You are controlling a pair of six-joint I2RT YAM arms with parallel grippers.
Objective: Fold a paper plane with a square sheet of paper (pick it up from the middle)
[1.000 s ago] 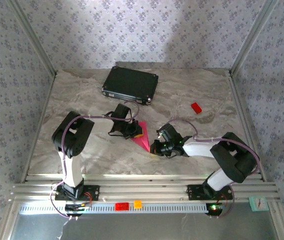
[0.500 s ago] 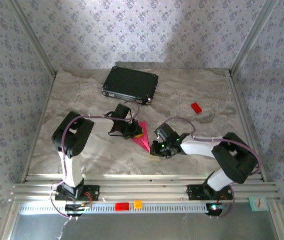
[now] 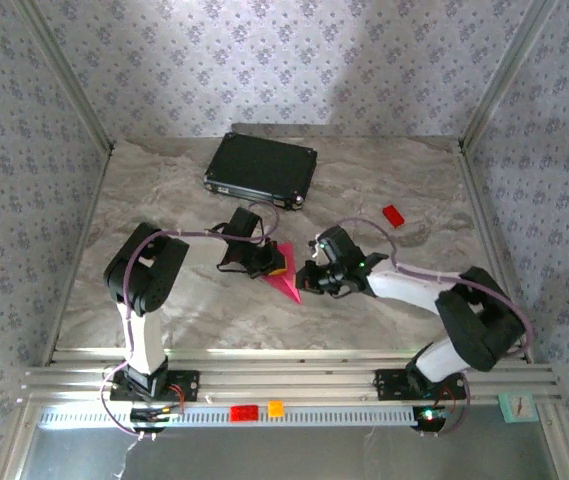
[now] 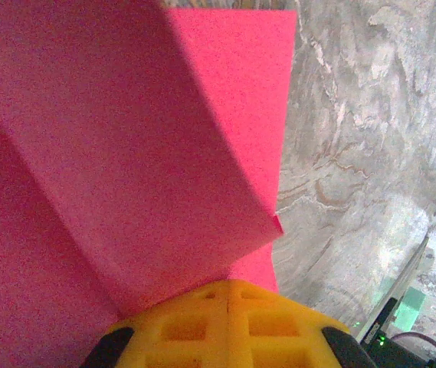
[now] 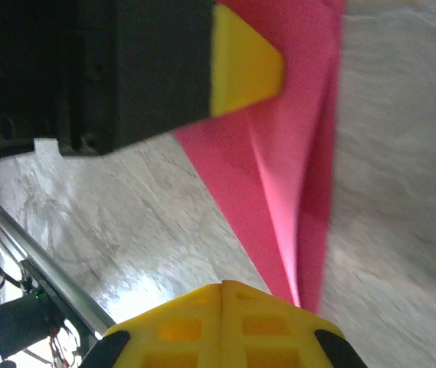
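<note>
Paper plane [image 3: 286, 283] lies on the table [image 3: 164, 190], before the case [image 3: 261, 168] (block [image 3: 393, 215] rightward).

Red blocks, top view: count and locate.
2. One small red block on the marble table, right of the flat black case; the other red block on the front rail beside a small orange cube. More may be hidden.

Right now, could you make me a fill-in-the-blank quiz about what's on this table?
The folded paper is ____.
The case behind it is ____.
The small block to the right of the case is ____.
The left end effector and right end effector both have ____ fingertips.

Missing words: pink; black; red; yellow.
</note>
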